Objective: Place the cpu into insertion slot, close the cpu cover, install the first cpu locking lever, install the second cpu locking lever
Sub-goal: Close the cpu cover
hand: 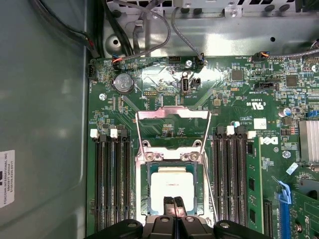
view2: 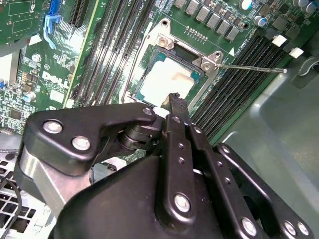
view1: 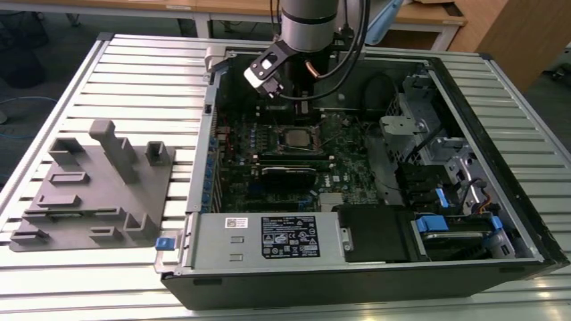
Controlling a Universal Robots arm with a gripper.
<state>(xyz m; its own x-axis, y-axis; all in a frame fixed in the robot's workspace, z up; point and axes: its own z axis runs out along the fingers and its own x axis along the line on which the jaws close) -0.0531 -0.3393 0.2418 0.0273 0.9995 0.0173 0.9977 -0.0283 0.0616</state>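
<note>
Cpu: the cpu (hand: 172, 186) lies flat in the insertion slot (hand: 200, 184), pale metal top up, with its green edge showing round it; in the exterior view the cpu (view1: 297, 138) sits near the middle of the board.
Cpu cover: the cpu cover (hand: 172, 114) stands swung open at the slot's far edge, and the bare board shows through its cut-out centre.
Locking lever: a thin silver locking lever (view2: 249, 67) sticks out from a corner of the slot over the memory slots, not latched down.
Claw: the gripper (hand: 174, 200) hangs right over the cpu's near edge with its two fingertips pressed together and nothing between them; the second wrist view shows the gripper (view2: 173, 97) the same way. Whether the tips touch the chip cannot be told.
Board: the green circuit board (hand: 234, 99) carries long black memory slots (hand: 112, 184) on both sides of the slot and a round coin battery (hand: 123, 83) beyond it.
Case: the open computer case (view1: 357, 284) lies on its side, a black-labelled power supply (view1: 267, 237) along its near edge.
Surface: a slatted metal table (view1: 134, 67) bears the case and, at the exterior view's left, a grey moulded fixture (view1: 89, 180).
Room: wooden desks (view1: 428, 13) stand behind the table on a grey floor.
</note>
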